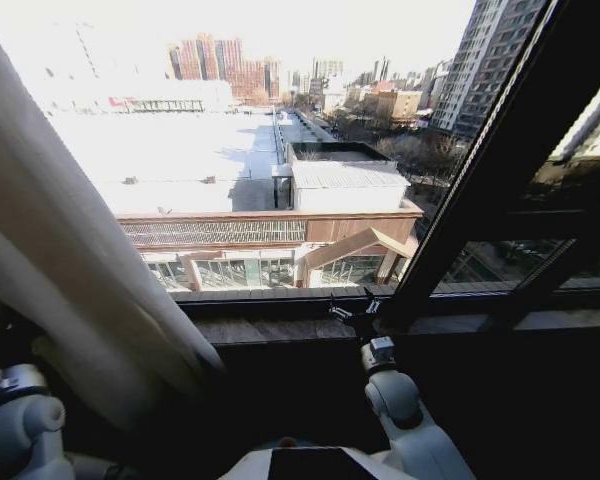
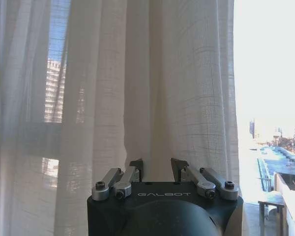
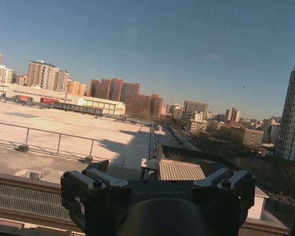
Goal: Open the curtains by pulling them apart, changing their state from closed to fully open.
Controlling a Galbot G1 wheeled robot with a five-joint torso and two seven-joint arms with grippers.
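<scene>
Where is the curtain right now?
In the head view the curtain hangs bunched at the window's left edge, above the left gripper, whose open fingers face its pleats.

Curtains point(image 1: 70, 270) bunched at our left, before window. Left gripper point(image 2: 156, 170) just before curtain folds. Right gripper point(image 1: 353, 313) ahead at sill point(image 1: 270, 328), frame point(image 1: 500, 160) to its right.

Readable: "GALBOT" in pale letters on dark housing of left gripper point(image 2: 156, 169), at 6 o'clock below sheer cream curtain
</scene>
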